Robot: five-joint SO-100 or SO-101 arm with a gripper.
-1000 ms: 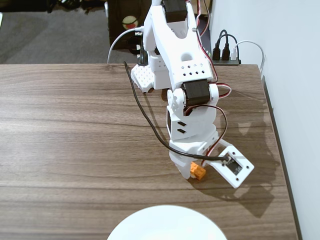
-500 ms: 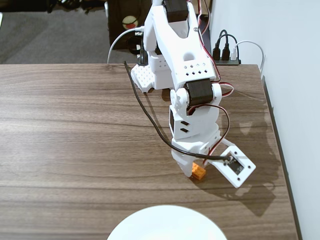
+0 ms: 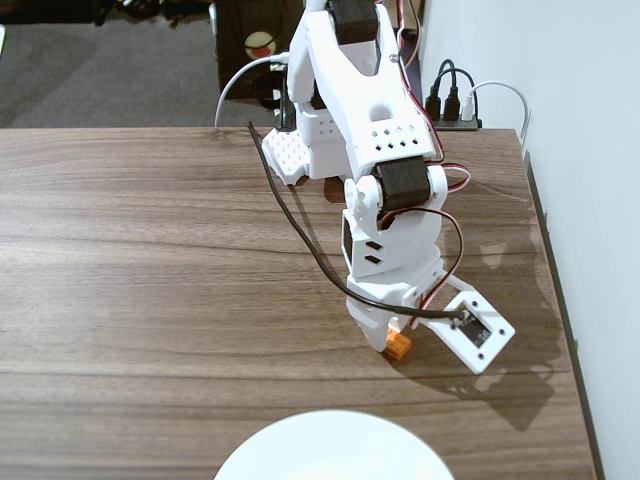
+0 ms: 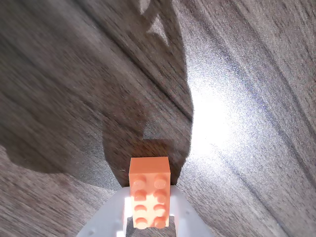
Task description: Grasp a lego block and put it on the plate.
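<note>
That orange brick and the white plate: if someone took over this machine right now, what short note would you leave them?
End effector: shut on the brick, one finger on each long side, studs up.
Brick: in the fixed view it sits low over the wood table, right of centre; I cannot tell if it has left the surface.
Plate: at the near edge, nothing on it in the part in view.
Done: grasp.
Left: lift, carry to the plate, release.

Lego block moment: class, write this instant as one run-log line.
gripper: shut on lego block | block: studs up, over table | plate: empty, near edge
</note>
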